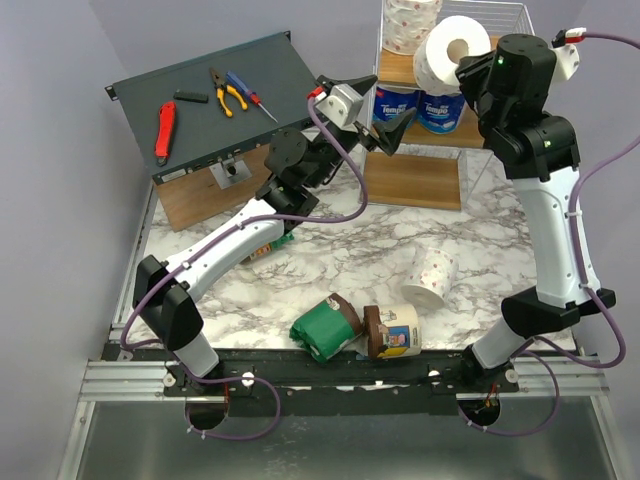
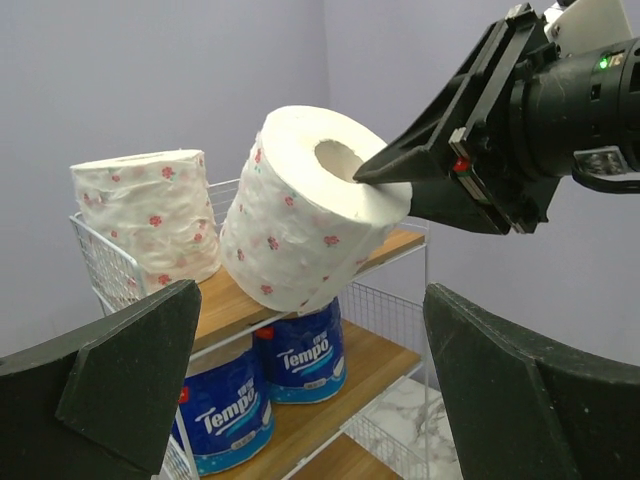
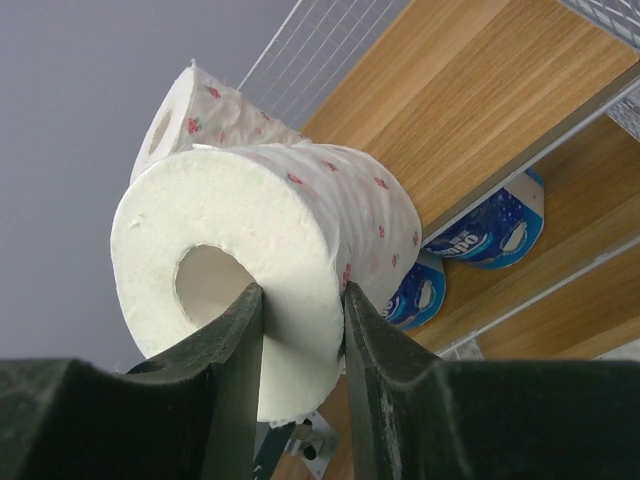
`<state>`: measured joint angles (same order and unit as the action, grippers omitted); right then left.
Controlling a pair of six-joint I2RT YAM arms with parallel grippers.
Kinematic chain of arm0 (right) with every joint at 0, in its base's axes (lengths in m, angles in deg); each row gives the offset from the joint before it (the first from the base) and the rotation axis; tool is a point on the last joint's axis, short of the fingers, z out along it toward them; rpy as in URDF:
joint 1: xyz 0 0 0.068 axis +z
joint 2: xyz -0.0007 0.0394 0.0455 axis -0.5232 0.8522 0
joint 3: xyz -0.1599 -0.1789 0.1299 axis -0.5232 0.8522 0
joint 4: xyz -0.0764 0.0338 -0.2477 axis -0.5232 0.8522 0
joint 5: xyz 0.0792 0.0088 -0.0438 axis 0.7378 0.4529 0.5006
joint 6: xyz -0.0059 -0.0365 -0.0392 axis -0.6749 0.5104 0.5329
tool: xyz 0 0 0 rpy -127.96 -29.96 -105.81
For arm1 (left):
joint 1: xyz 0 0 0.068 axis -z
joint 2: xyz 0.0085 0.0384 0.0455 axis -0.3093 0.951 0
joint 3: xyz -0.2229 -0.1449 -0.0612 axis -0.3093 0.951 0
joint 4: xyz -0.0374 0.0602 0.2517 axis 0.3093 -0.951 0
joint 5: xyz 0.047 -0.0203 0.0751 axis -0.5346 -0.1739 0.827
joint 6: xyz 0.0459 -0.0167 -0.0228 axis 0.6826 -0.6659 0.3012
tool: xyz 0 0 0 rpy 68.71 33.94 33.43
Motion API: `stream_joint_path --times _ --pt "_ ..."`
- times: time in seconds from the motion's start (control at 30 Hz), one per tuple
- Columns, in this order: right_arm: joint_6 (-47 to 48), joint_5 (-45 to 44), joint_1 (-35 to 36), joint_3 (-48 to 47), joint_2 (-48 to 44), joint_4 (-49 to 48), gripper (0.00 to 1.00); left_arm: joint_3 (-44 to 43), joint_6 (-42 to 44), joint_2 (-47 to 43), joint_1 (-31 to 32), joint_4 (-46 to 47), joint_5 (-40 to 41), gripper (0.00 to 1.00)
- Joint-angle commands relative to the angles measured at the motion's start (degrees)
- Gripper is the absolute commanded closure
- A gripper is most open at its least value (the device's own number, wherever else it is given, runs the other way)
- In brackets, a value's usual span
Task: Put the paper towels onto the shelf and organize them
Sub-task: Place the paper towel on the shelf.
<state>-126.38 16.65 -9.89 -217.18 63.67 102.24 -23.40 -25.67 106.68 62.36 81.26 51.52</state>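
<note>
Overhead, at centre frame, the left gripper (image 1: 388,105) is hanging wide open and empty just beside the shelf (image 1: 415,182). To its right, at upper right, the right gripper (image 3: 302,295) is pinching a speckled roll (image 2: 300,220) by its wall, with one finger inside the core, one outside, and the jaws narrowly apart. It is holding the roll tilted at the front lip of the top tier, beside a second speckled roll (image 2: 150,220) and above two blue rolls (image 2: 300,355).

Done well, this step is calling for carrying the roll further in over the board, levelling it and only then letting go, so it is not tipping off the lip.

Whether the roll is touching the board is proving hard to tell. The upper frame edge is cutting off the shelf's top, and the left arm is hiding most of a packet (image 1: 268,250). A green packet (image 1: 325,328), a brown-lidded tub (image 1: 393,330) and a white roll (image 1: 432,275) are lying on the table (image 1: 340,255), lower centre.
</note>
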Motion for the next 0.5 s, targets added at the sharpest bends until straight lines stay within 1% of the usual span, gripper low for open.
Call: stream_joint_path --times 0.0,0.23,0.27,0.37,0.47 --pt "0.0 -4.7 -0.3 -0.6 0.9 -4.6 0.99 1.6 -0.3 0.1 0.6 1.8 -0.5 0.01" --pt "0.1 -4.1 -0.7 -1.7 2.4 -5.2 0.99 2.1 1.0 0.1 0.7 1.9 1.0 0.01" --pt "0.0 -3.8 -0.7 -1.7 2.6 -5.2 0.98 1.9 1.1 0.3 0.7 1.7 1.1 0.01" --pt "0.1 -3.2 -0.8 -1.6 3.0 -5.3 0.88 0.7 1.1 1.0 0.7 1.6 1.6 0.01" --pt "0.5 -3.2 -0.9 -1.3 3.2 -5.8 0.83 -0.6 1.1 1.8 0.7 1.4 1.6 0.01"
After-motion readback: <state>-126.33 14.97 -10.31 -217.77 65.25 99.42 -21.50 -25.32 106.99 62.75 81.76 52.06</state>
